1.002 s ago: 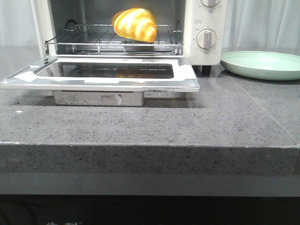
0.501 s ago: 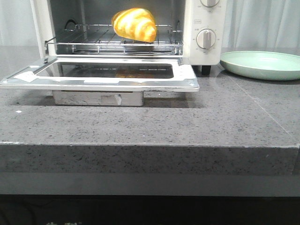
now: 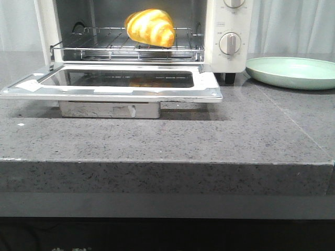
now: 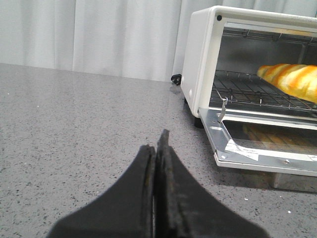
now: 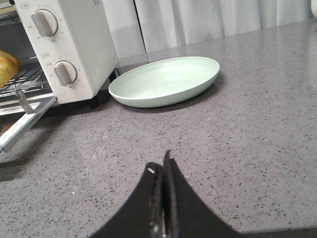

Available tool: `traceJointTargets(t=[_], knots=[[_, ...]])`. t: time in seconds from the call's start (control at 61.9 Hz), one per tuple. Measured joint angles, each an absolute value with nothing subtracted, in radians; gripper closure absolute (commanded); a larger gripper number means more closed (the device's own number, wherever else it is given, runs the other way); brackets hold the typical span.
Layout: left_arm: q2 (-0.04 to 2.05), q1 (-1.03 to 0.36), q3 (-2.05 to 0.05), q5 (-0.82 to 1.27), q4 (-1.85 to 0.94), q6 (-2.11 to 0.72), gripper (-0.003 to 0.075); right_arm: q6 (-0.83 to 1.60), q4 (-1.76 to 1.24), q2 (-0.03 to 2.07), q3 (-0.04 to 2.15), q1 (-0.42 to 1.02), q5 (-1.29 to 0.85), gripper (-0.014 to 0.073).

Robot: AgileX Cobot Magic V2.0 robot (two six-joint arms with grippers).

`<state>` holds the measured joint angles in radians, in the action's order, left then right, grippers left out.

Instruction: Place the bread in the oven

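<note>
The bread point(image 3: 151, 26), golden with orange-brown stripes, lies on the wire rack inside the cream-white oven point(image 3: 226, 57), whose glass door point(image 3: 112, 83) hangs open and flat. The bread also shows in the left wrist view point(image 4: 292, 81) and at the edge of the right wrist view point(image 5: 6, 66). My left gripper point(image 4: 156, 144) is shut and empty, low over the counter to the left of the oven point(image 4: 200, 64). My right gripper point(image 5: 161, 166) is shut and empty, over the counter to the right of the oven point(image 5: 84, 44). Neither gripper shows in the front view.
A pale green round plate point(image 3: 293, 72) lies empty on the grey stone counter right of the oven, also in the right wrist view point(image 5: 166, 82). A metal crumb tray point(image 3: 110, 110) sits under the open door. White curtains hang behind. The counter's front edge point(image 3: 167, 163) runs across.
</note>
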<state>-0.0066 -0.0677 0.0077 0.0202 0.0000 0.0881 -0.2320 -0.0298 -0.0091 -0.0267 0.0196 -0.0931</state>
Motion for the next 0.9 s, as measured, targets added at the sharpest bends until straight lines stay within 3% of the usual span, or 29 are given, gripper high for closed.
traceJointTargets(t=[0.339, 0.905], knots=[[-0.007, -0.068, 0.008, 0.020, 0.000, 0.088, 0.0738, -0.044, -0.031, -0.009, -0.027, 0.020, -0.050, 0.0711], [-0.007, -0.068, 0.008, 0.020, 0.000, 0.088, 0.0738, -0.028, -0.038, -0.011, -0.027, 0.020, -0.044, 0.0711]])
